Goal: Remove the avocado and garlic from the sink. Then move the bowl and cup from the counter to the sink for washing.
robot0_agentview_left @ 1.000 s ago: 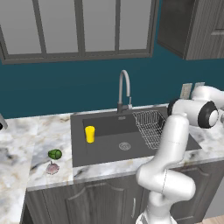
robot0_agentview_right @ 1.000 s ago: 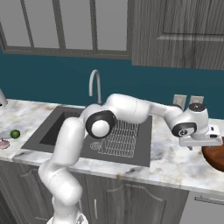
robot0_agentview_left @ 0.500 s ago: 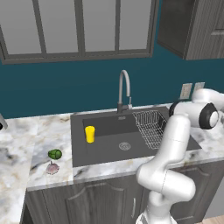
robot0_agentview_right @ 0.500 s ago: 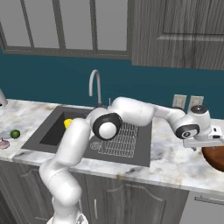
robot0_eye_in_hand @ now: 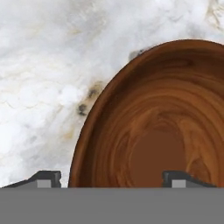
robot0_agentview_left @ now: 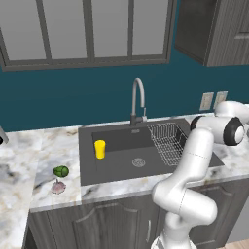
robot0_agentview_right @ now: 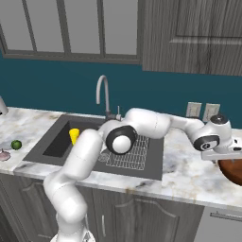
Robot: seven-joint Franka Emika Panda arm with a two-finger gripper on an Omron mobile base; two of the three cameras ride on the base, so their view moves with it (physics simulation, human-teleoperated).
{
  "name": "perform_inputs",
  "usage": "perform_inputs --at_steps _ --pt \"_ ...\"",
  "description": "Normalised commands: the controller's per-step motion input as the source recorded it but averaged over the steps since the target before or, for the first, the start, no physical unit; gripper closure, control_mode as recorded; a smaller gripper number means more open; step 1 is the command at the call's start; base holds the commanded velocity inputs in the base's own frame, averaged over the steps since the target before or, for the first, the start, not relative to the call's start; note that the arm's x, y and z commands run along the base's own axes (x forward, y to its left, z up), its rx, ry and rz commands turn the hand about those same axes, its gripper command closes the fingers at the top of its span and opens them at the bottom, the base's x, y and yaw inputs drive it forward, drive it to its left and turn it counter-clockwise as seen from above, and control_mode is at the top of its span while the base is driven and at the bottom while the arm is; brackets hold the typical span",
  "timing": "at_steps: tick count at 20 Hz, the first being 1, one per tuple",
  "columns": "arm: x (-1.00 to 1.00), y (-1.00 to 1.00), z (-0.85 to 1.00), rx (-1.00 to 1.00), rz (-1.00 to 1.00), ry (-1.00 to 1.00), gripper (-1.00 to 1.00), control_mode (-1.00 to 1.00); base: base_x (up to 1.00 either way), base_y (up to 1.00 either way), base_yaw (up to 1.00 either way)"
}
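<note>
Reddish-brown wood, the bowl (robot0_eye_in_hand: 153, 127) sits on the marble surface (robot0_eye_in_hand: 48, 78) far right of the sink (robot0_agentview_right: 61, 142). We hold our jaws wide open, empty, straddling its near rim, one tip (robot0_eye_in_hand: 43, 178) outside.

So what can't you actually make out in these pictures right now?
- The bowl: cut off by the right edge in the right base view, and by the right edge and bottom band in the hand view.
- Fingers: only the tips show in the hand view, apart, astride the bowl's rim; contact unclear.
</note>
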Motion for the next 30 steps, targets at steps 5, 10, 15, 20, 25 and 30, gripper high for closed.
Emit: perform_inputs --at_steps 5,10,15,20,25,30 --pt "0.0 0.0 -0.05 0.0 0.0 0.02 1.0 -1.0 0.0 0.0 0.0" --pt "0.0 0.08 -0.13 0.0 0.0 0.13 1.0 -1.0 0.0 0.0 0.0" --pt "-0.01 0.1 0.1 0.0 0.01 0.04 1.0 -1.0 0.0 0.0 0.0" --pt "-0.08 0.06 0.33 -0.01 0.04 0.01 1.0 -1.0 0.0 0.0 0.0" --pt "-0.22 0.11 0.38 -0.01 0.03 -0.07 1.0 -1.0 0.0 0.0 0.0" --pt "-0.2 0.21 0.41 -0.04 0.05 -0.03 1.0 -1.0 0.0 0.0 0.0"
